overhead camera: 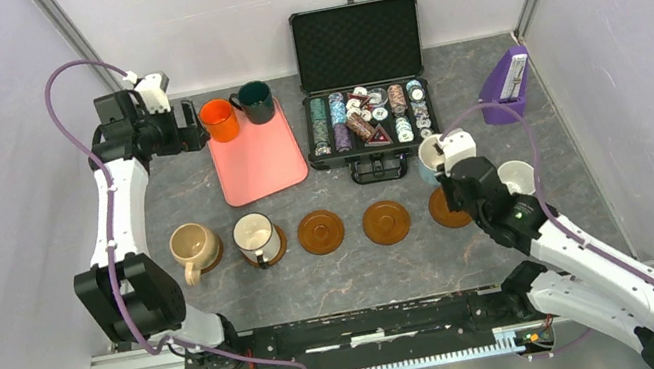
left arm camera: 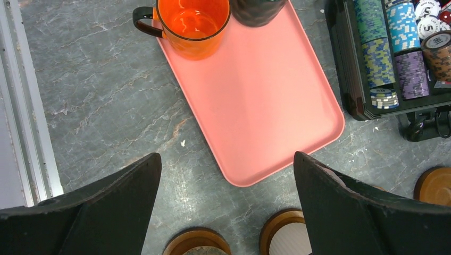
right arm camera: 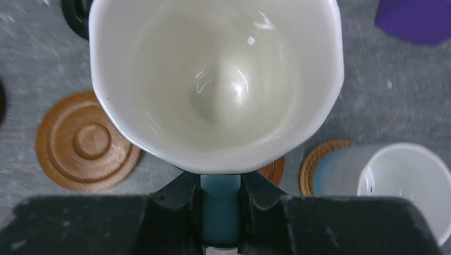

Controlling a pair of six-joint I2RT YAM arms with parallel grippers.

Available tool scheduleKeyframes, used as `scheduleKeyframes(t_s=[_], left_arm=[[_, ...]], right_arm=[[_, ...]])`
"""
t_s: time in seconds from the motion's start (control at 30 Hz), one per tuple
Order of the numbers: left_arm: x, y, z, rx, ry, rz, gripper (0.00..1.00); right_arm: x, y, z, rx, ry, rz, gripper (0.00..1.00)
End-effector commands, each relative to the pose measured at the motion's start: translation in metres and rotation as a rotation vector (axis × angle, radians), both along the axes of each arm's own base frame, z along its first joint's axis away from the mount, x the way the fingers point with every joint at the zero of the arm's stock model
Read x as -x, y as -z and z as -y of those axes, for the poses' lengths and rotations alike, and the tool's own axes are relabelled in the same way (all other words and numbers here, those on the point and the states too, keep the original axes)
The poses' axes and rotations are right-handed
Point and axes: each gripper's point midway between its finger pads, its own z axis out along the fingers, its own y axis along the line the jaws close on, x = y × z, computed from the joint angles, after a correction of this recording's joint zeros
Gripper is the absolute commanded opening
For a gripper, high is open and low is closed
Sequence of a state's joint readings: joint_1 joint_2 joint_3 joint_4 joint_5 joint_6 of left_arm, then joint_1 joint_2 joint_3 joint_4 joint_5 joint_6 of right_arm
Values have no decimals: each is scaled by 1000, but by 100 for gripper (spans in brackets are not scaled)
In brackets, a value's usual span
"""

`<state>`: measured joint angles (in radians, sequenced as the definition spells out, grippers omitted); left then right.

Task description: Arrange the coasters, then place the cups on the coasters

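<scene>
Blue cup (right arm camera: 218,79) hangs upright over the tabletop (right arm camera: 32,64), mouth up, long axis vertical, handle pointing back at the right fingers (right arm camera: 178,199), which pinch that handle. A bare coaster (right arm camera: 274,171) peeks out just under it, so the drop looks close to straight down. Left fingers (left arm camera: 106,207) are spread wide, with the orange cup (left arm camera: 194,24) ahead on the tray (left arm camera: 255,95).

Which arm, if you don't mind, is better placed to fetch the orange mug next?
Left: its open claw hangs near the orange mug on the tray; the right claw grips the blue mug.
</scene>
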<state>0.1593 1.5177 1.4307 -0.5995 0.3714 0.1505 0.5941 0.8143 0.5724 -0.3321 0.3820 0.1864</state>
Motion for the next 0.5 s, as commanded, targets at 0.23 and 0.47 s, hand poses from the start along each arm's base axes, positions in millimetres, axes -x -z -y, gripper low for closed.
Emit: scheduleKeyframes(t_s=[0.23,0.47], left_arm=[[8,-12,8,-52,61,-20,100],[12,-10,9,-60,60,-36,100]], right_arm=[[12,21,25,-124,202,16,0],[17,43,25,-143,206,-8,0]])
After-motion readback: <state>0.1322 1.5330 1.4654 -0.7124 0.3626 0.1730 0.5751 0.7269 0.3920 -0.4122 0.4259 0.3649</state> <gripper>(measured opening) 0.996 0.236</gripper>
